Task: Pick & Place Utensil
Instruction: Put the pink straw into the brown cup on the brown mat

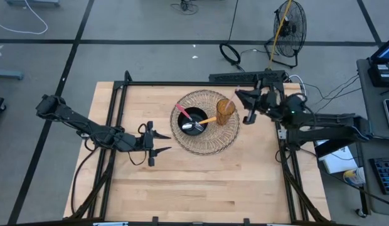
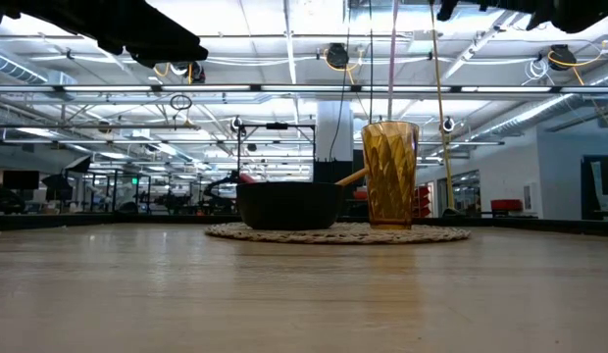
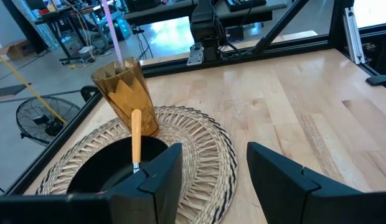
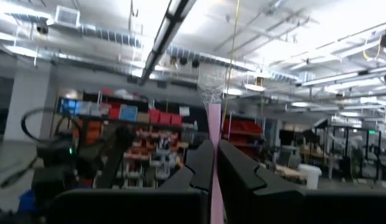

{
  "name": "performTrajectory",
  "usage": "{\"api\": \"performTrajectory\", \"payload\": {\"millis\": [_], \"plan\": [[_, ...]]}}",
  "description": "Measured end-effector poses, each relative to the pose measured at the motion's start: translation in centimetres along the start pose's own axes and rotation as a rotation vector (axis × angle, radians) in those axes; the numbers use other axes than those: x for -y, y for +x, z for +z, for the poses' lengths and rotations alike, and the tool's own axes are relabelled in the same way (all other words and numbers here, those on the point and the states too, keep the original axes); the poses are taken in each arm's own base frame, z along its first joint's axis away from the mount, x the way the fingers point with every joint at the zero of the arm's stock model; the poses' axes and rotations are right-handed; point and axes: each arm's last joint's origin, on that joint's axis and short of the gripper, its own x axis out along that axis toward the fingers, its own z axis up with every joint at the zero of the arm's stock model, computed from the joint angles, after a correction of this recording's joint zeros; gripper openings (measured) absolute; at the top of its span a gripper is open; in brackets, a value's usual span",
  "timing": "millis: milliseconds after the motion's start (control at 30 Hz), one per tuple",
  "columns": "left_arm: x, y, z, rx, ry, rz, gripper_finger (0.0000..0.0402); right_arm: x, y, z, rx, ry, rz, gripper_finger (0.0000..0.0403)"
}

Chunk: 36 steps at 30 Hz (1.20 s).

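A thin pink straw-like utensil point(image 3: 112, 31) stands with its lower end in the amber cup point(image 1: 226, 108) on the round woven mat point(image 1: 207, 143). It rises out of the top of the low view point(image 2: 392, 59). My right gripper point(image 4: 215, 168) is raised beside the cup point(image 1: 243, 107) and shut on this rod. A black bowl point(image 1: 193, 120) on the mat holds a wooden-handled utensil point(image 3: 136, 134) and a pink-handled one point(image 1: 182, 110). My left gripper point(image 1: 160, 142) is open over bare table left of the mat. My right gripper pinches the pink rod point(image 4: 214, 124) between its two fingers point(image 4: 202, 163), high on its length, well above the cup's rim. The fingers come level from the table's right side and lie across the rod. The rod stands nearly upright, its lower end inside the amber cup.
A black metal frame point(image 1: 182, 83) borders the far and side edges of the wooden table. Bare table lies on the near side point(image 1: 201, 188). A floor fan point(image 1: 288, 25) and cables sit on the floor beyond the far edge.
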Motion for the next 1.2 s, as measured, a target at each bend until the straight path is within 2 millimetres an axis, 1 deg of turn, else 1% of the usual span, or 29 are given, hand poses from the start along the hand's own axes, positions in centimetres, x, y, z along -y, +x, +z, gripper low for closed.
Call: {"api": "performTrajectory", "payload": {"millis": [267, 600, 767, 900, 1000, 1200], "plan": [[0.0, 0.0, 0.0, 0.000, 0.000, 0.000, 0.0186, 0.1, 1.1, -2.9, -0.129, -0.017, -0.006, 0.0011], [0.0, 0.0, 0.0, 0.000, 0.003, 0.000, 0.0186, 0.3, 1.9, -5.5, -0.227, 0.011, -0.023, 0.0011], [0.0, 0.0, 0.0, 0.000, 0.002, -0.001, 0.0186, 0.4, 2.0, -6.4, -0.255, 0.020, -0.027, 0.0011], [0.1, 0.0, 0.0, 0.001, 0.001, -0.003, 0.0186, 0.5, 1.0, -7.5, -0.255, 0.025, -0.036, 0.0011], [0.1, 0.0, 0.0, 0.001, 0.003, -0.004, 0.0186, 1.0, -0.5, -8.3, -0.231, 0.061, -0.068, 0.0011], [0.1, 0.0, 0.1, 0.006, 0.001, -0.003, 0.0186, 1.7, -3.3, -9.8, -0.173, 0.122, -0.060, 0.0011]]}}
